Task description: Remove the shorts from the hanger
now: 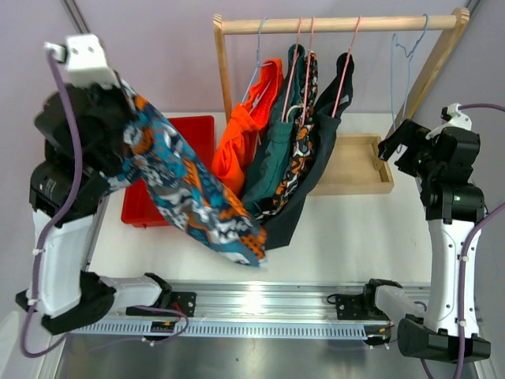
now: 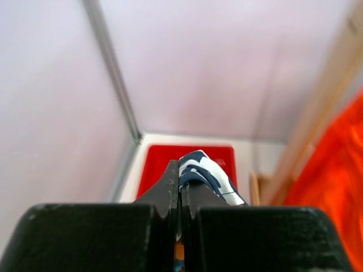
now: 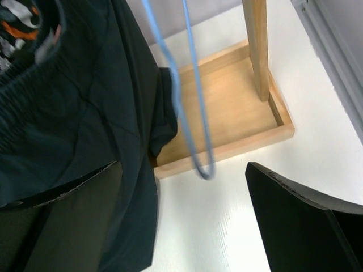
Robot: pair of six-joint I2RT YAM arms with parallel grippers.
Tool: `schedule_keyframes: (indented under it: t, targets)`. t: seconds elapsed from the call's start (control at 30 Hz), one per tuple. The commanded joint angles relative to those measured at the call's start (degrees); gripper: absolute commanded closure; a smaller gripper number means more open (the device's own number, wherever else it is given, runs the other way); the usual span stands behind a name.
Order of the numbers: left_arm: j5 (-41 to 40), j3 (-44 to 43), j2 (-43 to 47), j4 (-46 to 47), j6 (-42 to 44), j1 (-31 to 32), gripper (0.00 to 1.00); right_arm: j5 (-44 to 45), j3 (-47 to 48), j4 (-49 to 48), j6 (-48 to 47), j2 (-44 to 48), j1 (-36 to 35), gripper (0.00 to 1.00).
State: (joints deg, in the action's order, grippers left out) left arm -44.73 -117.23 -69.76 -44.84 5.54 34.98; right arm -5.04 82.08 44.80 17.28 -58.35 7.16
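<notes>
My left gripper (image 1: pixel 118 118) is raised at the left and shut on the blue-white print shorts (image 1: pixel 197 197), which hang diagonally down to the right, off any hanger; their fabric (image 2: pixel 207 175) shows between my left fingers. On the wooden rack (image 1: pixel 339 24) hang the orange shorts (image 1: pixel 245 142), the dark teal shorts (image 1: pixel 272 158), the orange-black-white print shorts (image 1: pixel 300 150) and the navy shorts (image 1: pixel 319 150). An empty blue hanger (image 1: pixel 404 55) hangs at the rail's right end. My right gripper (image 1: pixel 398 146) is open beside that hanger (image 3: pixel 193 113), with the navy shorts (image 3: pixel 85 130) to its left.
A red bin (image 1: pixel 177 166) sits on the white table behind the held shorts and shows in the left wrist view (image 2: pixel 164 164). The rack's wooden base tray (image 1: pixel 355 170) lies at the back right, also in the right wrist view (image 3: pixel 238 113). A metal rail (image 1: pixel 260 304) runs along the near edge.
</notes>
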Motion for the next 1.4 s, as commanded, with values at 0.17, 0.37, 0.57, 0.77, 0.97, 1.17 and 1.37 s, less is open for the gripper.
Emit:
schedule_keyframes:
  t: [0.17,0.37,0.57,0.77,0.97,1.17,1.37]
  targets:
    - [9.7,-28.1,-20.8,-2.0,-8.7,-21.6,1.0,-4.6,-4.3,-1.3,0.9,3.6,0.3,0.01]
    - [16.1,-27.4,-25.3,12.3,-6.9,-25.0,1.0,-5.2,-5.9,-1.4,1.0,4.3,0.1,0.01]
    - [23.8,-29.4,-32.4,16.0,-8.4,-25.0,1.0,-5.6,-8.2,-3.6,2.6,5.3,0.1,0.01]
    - [21.5,-10.0,-29.3,20.3,-9.3,-25.0,1.0,-4.0,-3.0,-2.0,2.0,6.7,0.2,0.01]
    - [19.1,8.5,-22.6,19.4,-13.7,-25.8,0.04,-0.8,9.4,2.5,1.7,6.0,0.2,0.01]
    - [18.9,18.2,-16.7,15.2,-18.2,-25.8,0.01,-8.5,17.2,0.0,4.5,3.0,0.2,0.01]
    - [23.0,37.6,1.4,17.2,-21.7,-25.4,0.01,-18.8,22.3,-7.1,8.8,-5.0,-0.4,0.01]
